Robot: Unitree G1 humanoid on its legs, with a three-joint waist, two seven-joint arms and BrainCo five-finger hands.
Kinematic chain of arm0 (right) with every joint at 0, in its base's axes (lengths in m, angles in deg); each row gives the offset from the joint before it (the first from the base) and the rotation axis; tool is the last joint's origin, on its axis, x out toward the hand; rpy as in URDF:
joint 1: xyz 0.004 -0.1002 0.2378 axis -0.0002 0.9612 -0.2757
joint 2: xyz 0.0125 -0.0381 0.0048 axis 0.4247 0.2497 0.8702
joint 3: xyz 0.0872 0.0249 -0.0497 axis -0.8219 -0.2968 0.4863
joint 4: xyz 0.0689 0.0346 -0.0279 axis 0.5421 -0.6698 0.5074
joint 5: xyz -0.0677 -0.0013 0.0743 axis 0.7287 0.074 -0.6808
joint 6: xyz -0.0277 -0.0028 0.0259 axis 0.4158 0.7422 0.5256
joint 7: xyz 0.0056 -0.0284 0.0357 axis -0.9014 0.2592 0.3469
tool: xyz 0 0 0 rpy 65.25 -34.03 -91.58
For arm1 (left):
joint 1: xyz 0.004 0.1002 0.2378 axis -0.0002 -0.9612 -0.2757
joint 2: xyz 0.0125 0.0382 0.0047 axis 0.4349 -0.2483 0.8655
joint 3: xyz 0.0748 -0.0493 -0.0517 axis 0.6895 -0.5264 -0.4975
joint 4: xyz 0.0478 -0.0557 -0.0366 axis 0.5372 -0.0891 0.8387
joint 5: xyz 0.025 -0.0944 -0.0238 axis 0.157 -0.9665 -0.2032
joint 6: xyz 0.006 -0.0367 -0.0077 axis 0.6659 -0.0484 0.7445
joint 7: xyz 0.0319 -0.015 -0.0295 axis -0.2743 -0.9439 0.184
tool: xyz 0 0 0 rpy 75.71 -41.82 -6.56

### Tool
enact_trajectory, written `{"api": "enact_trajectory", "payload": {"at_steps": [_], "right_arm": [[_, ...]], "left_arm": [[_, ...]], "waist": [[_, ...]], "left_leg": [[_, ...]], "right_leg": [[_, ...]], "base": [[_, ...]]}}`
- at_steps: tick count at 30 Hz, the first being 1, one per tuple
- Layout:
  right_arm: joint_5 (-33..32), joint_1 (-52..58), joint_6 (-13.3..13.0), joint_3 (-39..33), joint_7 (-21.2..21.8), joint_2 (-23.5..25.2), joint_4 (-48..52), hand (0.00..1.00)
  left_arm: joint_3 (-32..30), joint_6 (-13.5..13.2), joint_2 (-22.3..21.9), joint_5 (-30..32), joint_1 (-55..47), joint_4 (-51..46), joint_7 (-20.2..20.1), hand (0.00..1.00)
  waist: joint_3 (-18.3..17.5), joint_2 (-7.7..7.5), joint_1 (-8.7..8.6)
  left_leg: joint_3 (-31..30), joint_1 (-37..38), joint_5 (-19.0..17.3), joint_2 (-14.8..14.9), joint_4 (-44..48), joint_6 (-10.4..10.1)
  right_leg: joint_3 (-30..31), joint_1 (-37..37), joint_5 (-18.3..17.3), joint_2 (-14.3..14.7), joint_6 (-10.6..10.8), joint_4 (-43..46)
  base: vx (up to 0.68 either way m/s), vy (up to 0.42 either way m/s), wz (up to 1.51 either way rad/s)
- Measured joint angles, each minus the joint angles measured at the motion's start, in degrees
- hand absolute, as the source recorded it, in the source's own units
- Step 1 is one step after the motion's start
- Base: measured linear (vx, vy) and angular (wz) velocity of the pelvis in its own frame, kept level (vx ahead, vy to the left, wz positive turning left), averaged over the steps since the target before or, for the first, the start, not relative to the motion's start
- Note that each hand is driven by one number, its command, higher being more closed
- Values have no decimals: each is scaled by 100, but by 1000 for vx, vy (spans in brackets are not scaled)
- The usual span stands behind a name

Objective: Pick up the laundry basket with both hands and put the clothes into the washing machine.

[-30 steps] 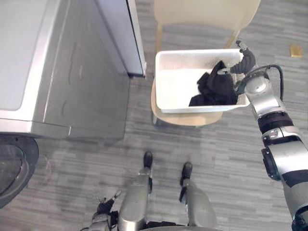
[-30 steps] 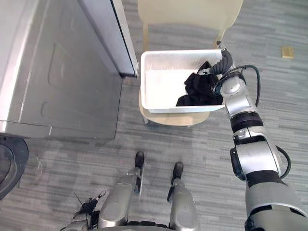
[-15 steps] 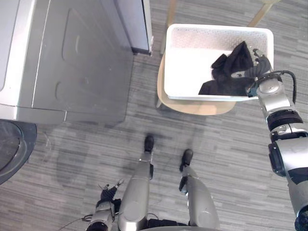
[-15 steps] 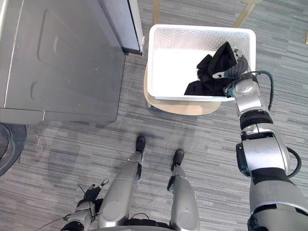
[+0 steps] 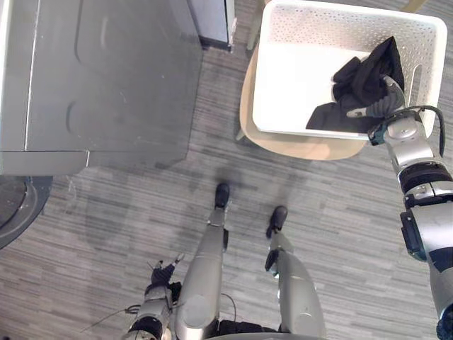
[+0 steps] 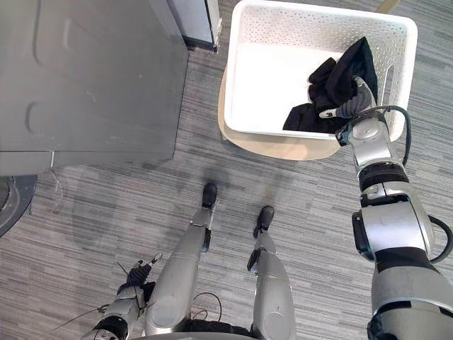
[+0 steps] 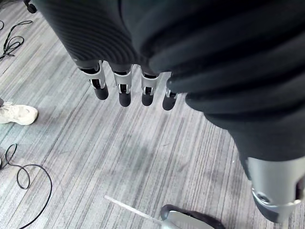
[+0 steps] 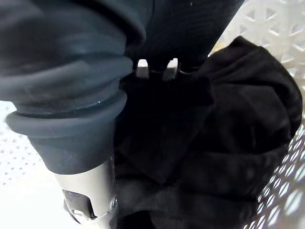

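1. Left eye view: the white laundry basket (image 5: 318, 25) sits at 1 o'clock on the seat of a pale wooden chair (image 5: 311, 146), and neither hand grips its rim.
2. The black clothes (image 5: 364, 78) lie heaped inside the basket, toward its 3 o'clock wall, with a fold draped up against the perforated side.
3. The right hand (image 6: 352, 108) reaches over the basket's near rim at about 4 o'clock of the basket. It lies against the heap of clothes.
4. In the right wrist view its dark ribbed cover presses into the black cloth and its fingers are buried in the folds, spread open, not clenched. The basket's perforated wall shows just beyond the cloth.
5. The left hand (image 7: 124, 88) hangs low at 7 o'clock of the eye views, beside the body and well apart from the basket. Its fingers point straight down, relaxed, grasping nothing, over the grey plank floor (image 7: 143, 152).
6. A person's white shoe (image 7: 16, 113) rests on that floor in the left wrist view.
7. The grey washing machine (image 5: 106, 71) takes up the 10 o'clock area, just beside the chair, and its round dark door (image 5: 18, 205) stands at 8 o'clock.
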Motion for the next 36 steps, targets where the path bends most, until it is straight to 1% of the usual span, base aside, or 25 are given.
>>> {"api": "enact_trajectory", "payload": {"at_steps": [3,10,13,16,17,19,21,23,26,27,31,32,36], "right_arm": [[3,-1,-9,72,-4,10,73,0],[-22,-47,-28,60,-95,71,75,0],[-53,-179,-55,53,-77,21,124,0],[-50,-177,-110,16,60,-94,476,0],[-48,-176,-127,2,134,-172,674,100],[-48,-164,-131,-8,160,-227,879,100],[-49,-156,-133,-49,245,-243,1007,100],[-48,-148,-129,-69,279,-246,1082,100],[27,-89,-106,-199,363,-241,1089,100],[115,-52,-60,-258,342,-236,1087,100],[187,172,50,-515,220,-73,1111,100],[174,236,118,-559,157,-48,1192,100],[-37,255,150,-732,2,2,1202,100]], "left_arm": [[1,-4,-6,1,174,-13,21,0],[-1,-2,-19,-50,209,-164,137,0],[-9,-5,-15,-58,224,-234,153,0],[-89,-14,-31,-156,241,-366,157,0],[-145,-18,-53,-178,250,-460,156,0],[-306,-60,-117,-180,340,-516,157,0],[-334,-85,-131,-181,364,-655,153,0],[-347,-123,-140,-186,365,-757,146,0],[-523,-115,-197,-298,360,-862,144,0],[-560,-118,-196,-341,350,-891,149,0],[-638,-118,-199,-406,350,-938,227,0],[-691,-120,-222,-410,351,-973,231,0],[-788,-120,-305,-509,351,-1107,236,0]], "waist": [[2,-1,64],[10,-15,68],[14,-23,67],[12,-27,56],[10,-31,52],[5,-41,52],[0,-54,45],[-9,-69,51],[-51,-148,74],[-86,-209,94],[-167,-334,109],[-176,-350,106],[-179,-353,94]], "left_leg": [[-58,-110,9,20,13,-12],[-270,-276,149,29,-143,-89],[-285,-333,246,42,-291,-118],[-290,-546,267,77,-302,-158],[-290,-654,281,100,-306,-189],[-293,-788,309,134,-305,-221],[-310,-895,344,163,-301,-252],[-310,-972,372,191,-304,-292],[-304,-1073,390,239,-298,-318],[-305,-1100,393,247,-289,-322],[-310,-1107,414,256,-248,-342],[-309,-1107,431,257,-231,-319],[-309,-1079,451,262,-136,-289]], "right_leg": [[-16,-81,4,18,6,-11],[-167,-213,4,61,7,-23],[-181,-333,4,64,7,-16],[-185,-548,-2,56,12,2],[-190,-660,-12,64,22,12],[-215,-805,-34,83,37,46],[-243,-935,-122,102,82,127],[-280,-1020,-134,116,70,178],[-332,-1126,-152,136,49,250],[-323,-1195,-163,133,56,331],[-337,-1216,-181,129,29,423],[-341,-1211,-181,129,29,437],[-351,-1170,-180,128,28,500]], "base": [[-20,-3,6],[-13,-7,13],[-16,-5,1],[-39,5,-4],[-47,6,-5],[-41,1,-5],[-18,1,-2],[0,0,0],[28,-8,5],[34,-8,-1],[72,-9,0],[78,-7,1],[77,-2,1]]}}
